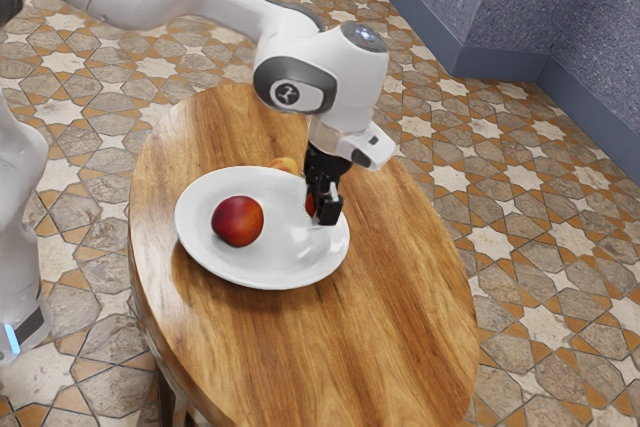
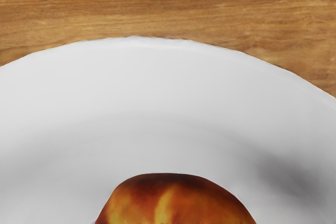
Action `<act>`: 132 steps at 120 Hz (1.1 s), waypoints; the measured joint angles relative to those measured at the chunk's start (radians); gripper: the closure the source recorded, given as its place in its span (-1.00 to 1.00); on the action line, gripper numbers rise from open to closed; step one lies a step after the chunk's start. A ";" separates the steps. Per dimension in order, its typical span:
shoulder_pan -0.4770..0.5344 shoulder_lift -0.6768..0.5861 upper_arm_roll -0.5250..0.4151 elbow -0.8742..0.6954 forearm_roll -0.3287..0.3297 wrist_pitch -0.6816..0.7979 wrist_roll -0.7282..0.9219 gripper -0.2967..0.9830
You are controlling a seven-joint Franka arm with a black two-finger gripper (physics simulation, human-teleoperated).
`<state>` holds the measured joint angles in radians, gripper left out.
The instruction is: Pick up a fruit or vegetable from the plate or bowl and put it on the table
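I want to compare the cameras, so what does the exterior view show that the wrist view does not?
Exterior view adds: arm, black gripper, dark red fruit on the white plate, yellowish fruit just beyond the plate's rim, patterned floor, blue-grey wall.
Wrist view adds: yellow streaks on the fruit by the gripper.
Both share: the plate, the wooden table, and that streaked fruit, a red patch in the exterior view.

Gap btwn round red fruit [image 1: 237,221] & tool [image 1: 322,211]; plate [image 1: 225,269] rim's an obstacle.
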<state>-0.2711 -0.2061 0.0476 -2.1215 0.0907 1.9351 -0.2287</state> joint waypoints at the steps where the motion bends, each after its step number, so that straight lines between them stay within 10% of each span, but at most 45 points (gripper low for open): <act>1: 0.000 0.000 -0.006 0.003 0.000 0.000 0.000 0.14; 51: -0.067 0.225 -0.211 0.293 -0.004 0.006 -0.025 0.14; 118: -0.138 0.447 -0.221 0.464 0.023 -0.004 -0.038 0.14; 132: -0.139 0.447 -0.221 0.464 0.020 -0.006 -0.038 -0.21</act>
<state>-0.4104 0.2411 -0.1733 -1.6571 0.1108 1.9288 -0.2669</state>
